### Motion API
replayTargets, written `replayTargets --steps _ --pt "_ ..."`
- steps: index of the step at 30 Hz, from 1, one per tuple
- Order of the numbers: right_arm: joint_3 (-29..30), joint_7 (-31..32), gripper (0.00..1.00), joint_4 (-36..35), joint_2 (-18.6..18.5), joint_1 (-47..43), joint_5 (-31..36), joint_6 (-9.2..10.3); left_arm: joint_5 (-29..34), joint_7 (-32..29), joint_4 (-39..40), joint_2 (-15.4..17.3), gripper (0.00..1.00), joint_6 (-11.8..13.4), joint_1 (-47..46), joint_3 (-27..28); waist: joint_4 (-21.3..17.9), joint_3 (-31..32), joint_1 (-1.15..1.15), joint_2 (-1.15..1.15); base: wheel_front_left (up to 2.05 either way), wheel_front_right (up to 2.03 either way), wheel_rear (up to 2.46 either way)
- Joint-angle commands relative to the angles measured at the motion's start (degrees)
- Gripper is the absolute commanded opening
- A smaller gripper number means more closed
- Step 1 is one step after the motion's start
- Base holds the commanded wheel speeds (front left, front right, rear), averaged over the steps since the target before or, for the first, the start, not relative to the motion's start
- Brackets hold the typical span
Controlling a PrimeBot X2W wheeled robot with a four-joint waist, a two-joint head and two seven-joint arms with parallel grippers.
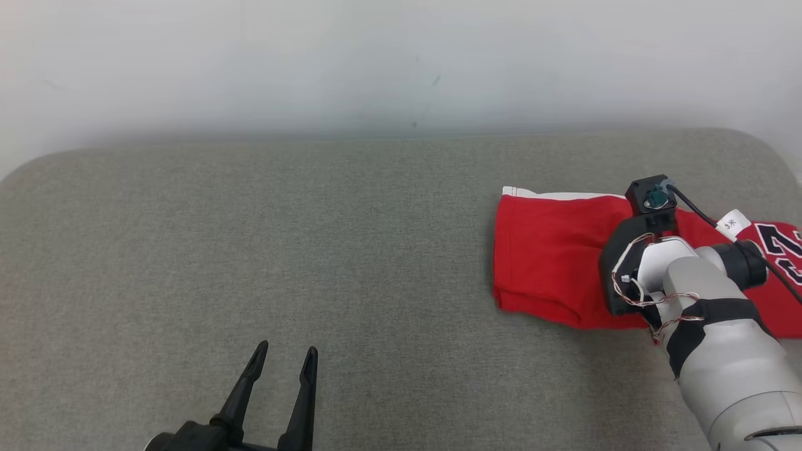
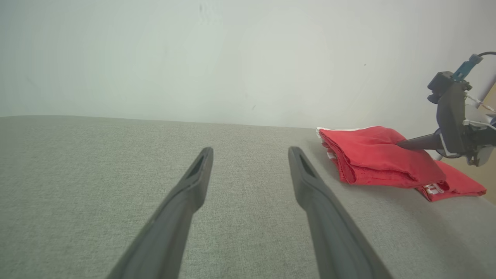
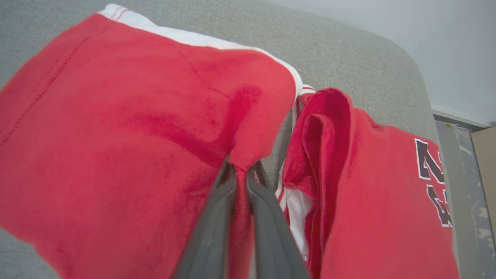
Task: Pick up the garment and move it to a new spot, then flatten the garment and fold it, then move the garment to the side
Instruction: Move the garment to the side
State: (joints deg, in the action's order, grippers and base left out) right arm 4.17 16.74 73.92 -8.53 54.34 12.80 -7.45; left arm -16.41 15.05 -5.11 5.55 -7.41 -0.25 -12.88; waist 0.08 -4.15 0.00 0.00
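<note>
Red jersey [image 1: 551, 257] folded near bench [image 1: 313, 238] right edge, right end effector [image 3: 241, 170] pinching it, left end effector [image 1: 285, 357] open; side-move probably finishing.

Red garment [image 1: 551, 263], folded, lies at the right edge of the grey table [image 1: 313, 238], with white trim along its far side and dark numerals at its right end. The right arm [image 1: 720, 338] reaches over it, wrist hiding the fingers. Left gripper [image 1: 287, 348], fingers spread, hovers at the near edge, well apart.
</note>
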Motion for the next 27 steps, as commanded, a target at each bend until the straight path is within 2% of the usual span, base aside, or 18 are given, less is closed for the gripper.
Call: replayTargets --steps 1,9,10,15,18,22,27 --pt "-1.4 0.3 0.00 0.1 -0.5 -0.1 -1.1 -0.02 0.2 0.2 0.0 0.3 1.00 -0.1 0.1 0.0 -1.0 0.3 0.00 0.00 0.00 0.00 0.00" --pt "-11.2 1.7 0.00 0.0 -4.3 1.3 -9.0 -0.02 -0.4 0.2 0.1 1.1 1.00 -0.1 1.3 -0.1 -0.3 0.9 0.00 0.00 0.00 0.00 0.00" --pt "-13.7 2.4 0.00 -0.8 -6.3 1.7 -11.5 -0.02 -0.4 0.2 0.1 1.0 1.00 -0.1 1.6 0.0 -0.1 1.0 0.00 0.00 0.00 0.00 0.00" --pt "-19.1 6.0 0.00 -5.6 -11.4 -0.9 -18.1 -0.02 -0.5 0.2 0.3 0.9 1.00 -0.1 1.9 -0.3 0.4 1.0 0.00 0.00 0.00 0.00 0.00" --pt "-22.1 9.5 0.00 -12.1 -16.1 -3.5 -22.8 -0.02 -0.6 0.2 0.5 0.8 1.00 -0.1 2.0 -0.1 0.5 0.6 0.00 0.00 0.00 0.00 0.00" --pt "-25.9 16.9 0.00 -24.5 -23.0 -9.4 -29.0 -0.02 -0.5 0.2 0.6 0.8 1.00 -0.1 1.6 0.0 0.4 -0.3 0.00 0.00 0.00 0.00 0.00" --pt "-27.5 24.4 0.00 -39.9 -32.7 -16.0 -31.2 -0.02 -0.4 0.2 0.7 1.0 1.00 -0.1 0.0 -0.5 0.6 -2.2 0.00 0.00 0.00 0.00 0.00"
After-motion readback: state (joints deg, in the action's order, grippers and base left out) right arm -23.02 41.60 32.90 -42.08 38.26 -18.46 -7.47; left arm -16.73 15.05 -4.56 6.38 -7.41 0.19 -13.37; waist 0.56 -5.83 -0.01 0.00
